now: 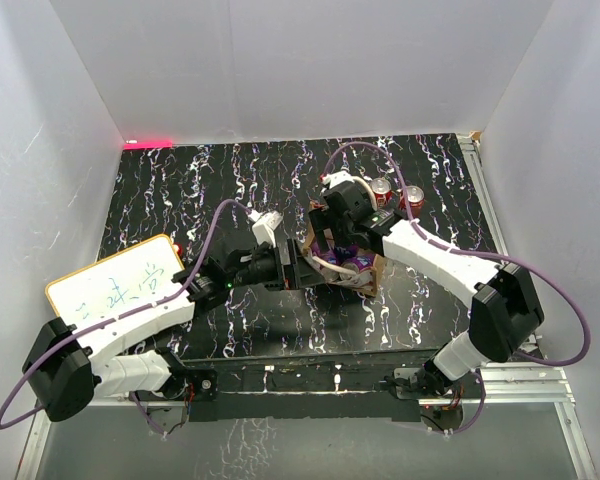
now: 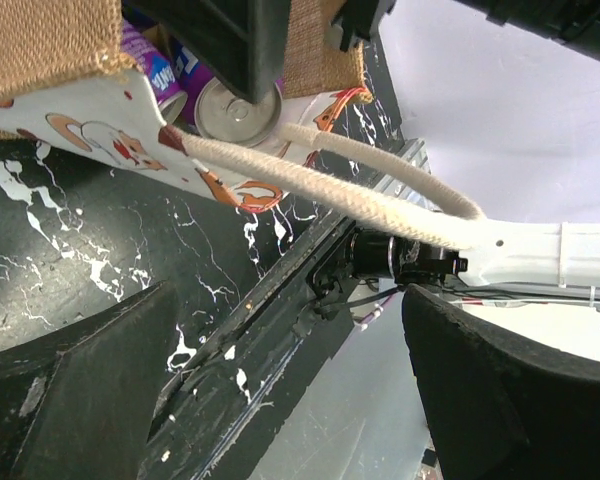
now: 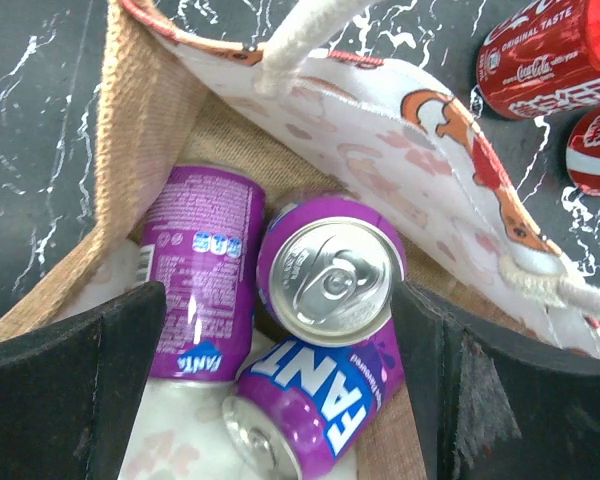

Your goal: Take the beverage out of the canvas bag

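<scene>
Poised over the mouth of the canvas bag (image 3: pixel 140 150): the right gripper (image 3: pixel 280 300), spread wide and empty. Directly below, between the fingers, an upright purple Fanta can (image 3: pixel 330 270), pull-tab lid facing the camera, long axis judged in line with a straight descent. Crowding it, a second Fanta can (image 3: pixel 202 270) on its side at the left and a third Fanta can (image 3: pixel 310 400) on its side below. Outside the bag, red Coca-Cola cans (image 3: pixel 550 55). At the bag's other side, the left gripper (image 2: pixel 288 300), likewise open and empty, just short of a cream rope handle (image 2: pixel 330 185). Nearer and better placed, by this view: the right.
</scene>
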You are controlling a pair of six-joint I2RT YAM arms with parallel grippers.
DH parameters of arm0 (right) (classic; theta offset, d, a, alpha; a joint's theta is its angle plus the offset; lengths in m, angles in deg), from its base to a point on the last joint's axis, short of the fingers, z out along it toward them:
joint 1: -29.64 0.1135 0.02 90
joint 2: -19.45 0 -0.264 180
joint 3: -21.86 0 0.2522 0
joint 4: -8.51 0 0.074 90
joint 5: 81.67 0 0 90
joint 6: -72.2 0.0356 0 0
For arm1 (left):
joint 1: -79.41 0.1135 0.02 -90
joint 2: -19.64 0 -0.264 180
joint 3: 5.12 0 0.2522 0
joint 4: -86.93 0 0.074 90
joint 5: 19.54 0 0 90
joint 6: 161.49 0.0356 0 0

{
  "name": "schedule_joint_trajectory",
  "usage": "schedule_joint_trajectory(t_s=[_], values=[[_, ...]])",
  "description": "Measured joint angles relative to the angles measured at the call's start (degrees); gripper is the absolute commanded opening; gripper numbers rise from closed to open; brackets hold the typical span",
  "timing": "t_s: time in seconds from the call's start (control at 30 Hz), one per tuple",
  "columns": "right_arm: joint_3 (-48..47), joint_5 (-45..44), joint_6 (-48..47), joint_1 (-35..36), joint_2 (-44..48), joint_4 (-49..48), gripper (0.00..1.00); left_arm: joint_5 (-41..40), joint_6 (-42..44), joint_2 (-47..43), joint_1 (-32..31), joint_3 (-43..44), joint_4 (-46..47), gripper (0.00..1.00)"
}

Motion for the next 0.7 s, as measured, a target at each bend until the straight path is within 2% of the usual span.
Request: schedule_joint_trajectory(t_s=[0.27,0.43,0.53,0.7], values=[[-2.5,3.5,3.2,-0.1,1.0,7.5,1.0,-0.7,3.1,0.0,0.0,3.3,-3.6,0.87],[-2.5,4.8,2.1,-0.3,1.1,10.4,0.88,-0.8,4.8,1.3,0.0,5.9,-5.7,0.87],[-2.5,5.2,-0.1,-0.3,1.2,10.9,0.81,-0.5,5.5,2.9,0.0,7.6,-6.1,0.9],[-3.0,4.4,-4.1,-0.3,0.9,12.7,0.81,-0.4,6.9,4.6,0.0,10.1,-6.9,0.94]])
